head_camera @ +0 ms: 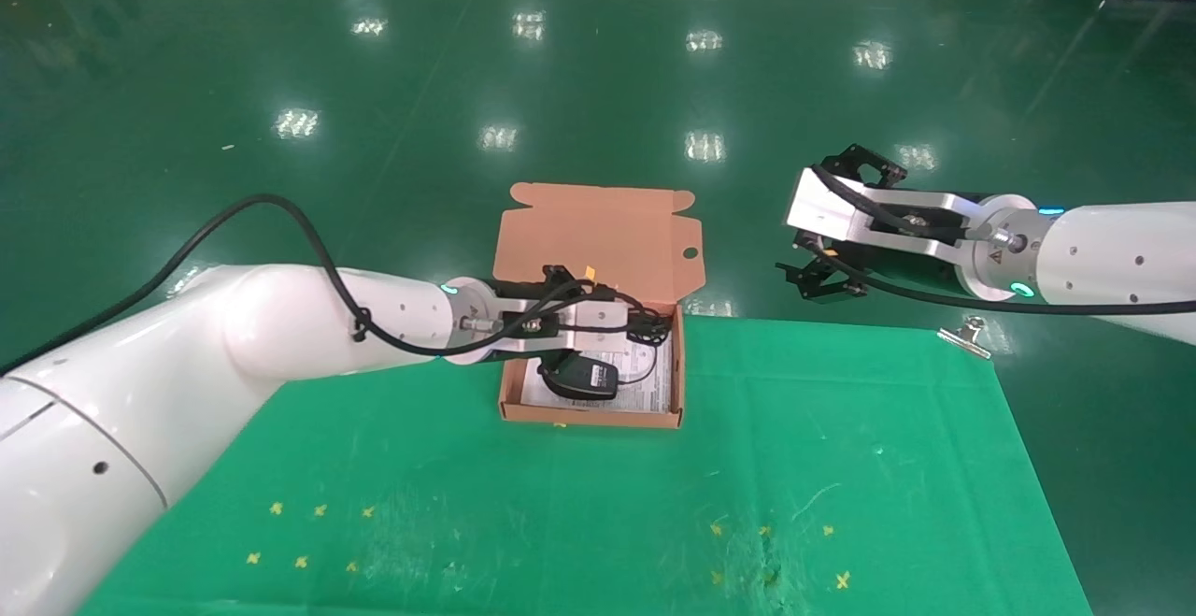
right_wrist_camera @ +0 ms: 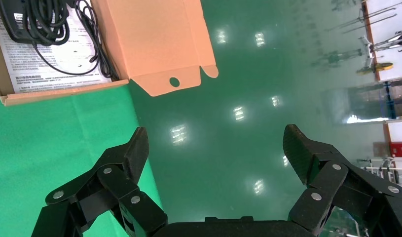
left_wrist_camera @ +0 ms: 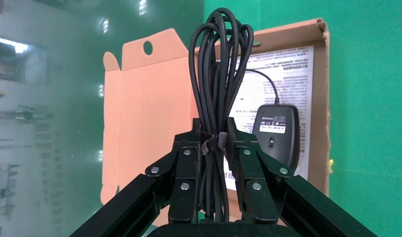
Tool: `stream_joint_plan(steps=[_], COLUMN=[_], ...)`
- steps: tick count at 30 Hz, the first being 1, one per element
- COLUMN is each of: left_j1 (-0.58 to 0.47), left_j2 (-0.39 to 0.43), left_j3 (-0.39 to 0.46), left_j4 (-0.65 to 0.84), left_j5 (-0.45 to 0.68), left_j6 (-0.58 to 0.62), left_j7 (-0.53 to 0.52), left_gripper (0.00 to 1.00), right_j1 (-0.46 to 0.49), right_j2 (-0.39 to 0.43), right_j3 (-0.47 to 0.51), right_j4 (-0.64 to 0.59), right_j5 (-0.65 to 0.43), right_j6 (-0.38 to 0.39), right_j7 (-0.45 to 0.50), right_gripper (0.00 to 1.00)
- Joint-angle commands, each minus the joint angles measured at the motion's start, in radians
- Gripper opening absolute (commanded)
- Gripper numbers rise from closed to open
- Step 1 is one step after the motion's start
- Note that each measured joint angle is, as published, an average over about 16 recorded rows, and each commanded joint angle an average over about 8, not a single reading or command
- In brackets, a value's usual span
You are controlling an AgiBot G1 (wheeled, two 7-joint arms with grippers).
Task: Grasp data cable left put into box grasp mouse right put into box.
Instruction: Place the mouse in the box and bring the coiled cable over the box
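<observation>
Black loops of the data cable (head_camera: 645,324) are hanging over the box (head_camera: 598,415) in the head view, beside the mouse (head_camera: 584,378) lying inside. Left wrist view: left gripper (left_wrist_camera: 214,143) is pinching the bundle. Right wrist view: right gripper (right_wrist_camera: 216,148) is spreading wide, off the table edge.

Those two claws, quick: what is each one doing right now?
Left gripper: shut on the thin black bundled data cable, held over the shallow orange-brown cardboard box.
Right gripper: open, holding nothing, off the table's far edge.
</observation>
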Motion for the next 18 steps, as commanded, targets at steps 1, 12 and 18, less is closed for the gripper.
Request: stream_joint_plan(steps=[1,12,18], left_j1=[-0.001,-0.021,-0.096], left_j2=[0.0,-0.036,-0.063], left_j3=[0.001,-0.01,-0.019], left_j4=[0.0,-0.031,-0.032], left_j5=[-0.002,0.007,0.042], left_j6=[-0.001,-0.01,-0.062], left_j7=[0.0,-0.004,-0.015], left_gripper=[1.0,1.0,1.0], right_j1=[0.0,0.007,0.024], right_j2=[0.0,0.0,0.012], right_j3=[0.0,0.004,0.008], right_j4=[0.0,0.0,0.05], right_j5=[-0.001,0.0,-0.01], right_j6=[0.0,0.008,0.038], right_j7=[0.0,-0.007,-0.065], right_gripper=[1.0,1.0,1.0])
